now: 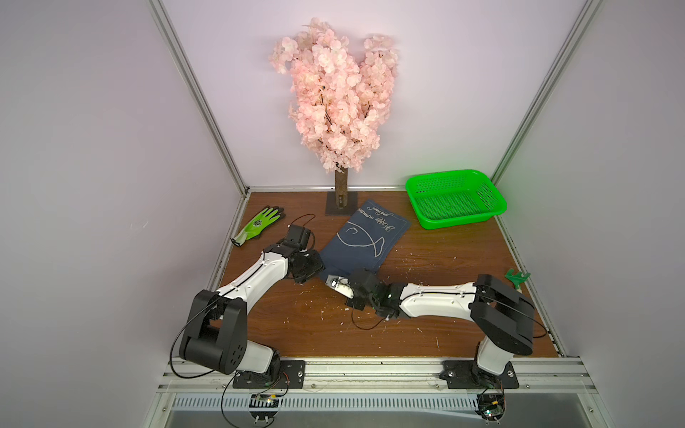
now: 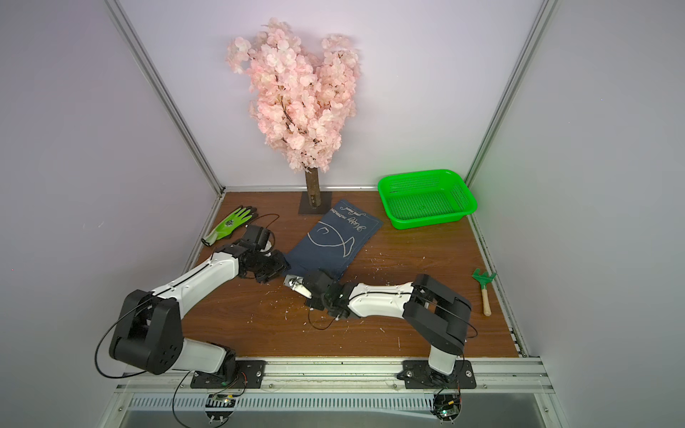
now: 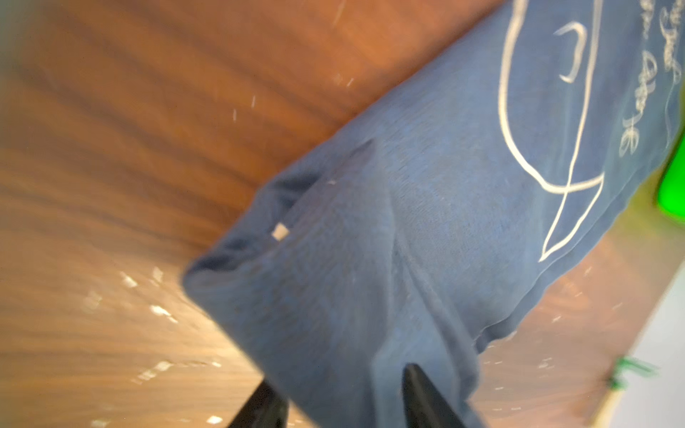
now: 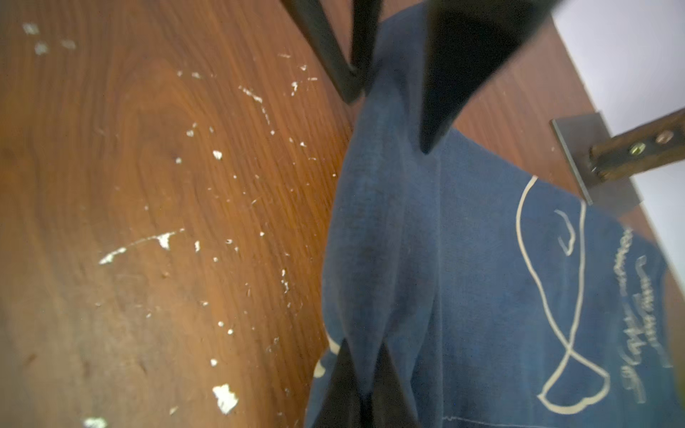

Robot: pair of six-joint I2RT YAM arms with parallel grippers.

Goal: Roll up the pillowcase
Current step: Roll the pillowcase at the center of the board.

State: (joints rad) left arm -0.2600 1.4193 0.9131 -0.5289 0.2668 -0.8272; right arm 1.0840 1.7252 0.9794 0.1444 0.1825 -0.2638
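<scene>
The navy pillowcase [image 1: 365, 241] [image 2: 331, 241] with its white fish outline lies slantwise on the wooden table, its near end bunched into a ridge. My left gripper [image 1: 315, 269] [image 3: 337, 374] is at the near-left corner. Its fingers [image 3: 422, 392] stand apart, open, with the fold of fabric [image 3: 370, 259] lying between them. My right gripper [image 1: 332, 281] [image 4: 365, 374] is at the near edge, shut on a pinched ridge of the pillowcase [image 4: 482, 296]. In the right wrist view the left gripper [image 4: 388, 122] straddles the same ridge farther along.
A pink blossom tree [image 1: 333, 103] stands on a dark base plate [image 1: 341, 209] just behind the pillowcase. A green basket [image 1: 454, 198] sits at the back right and a green glove [image 1: 259, 222] at the back left. A small green rake [image 2: 483, 287] lies by the right wall. White flecks dot the table.
</scene>
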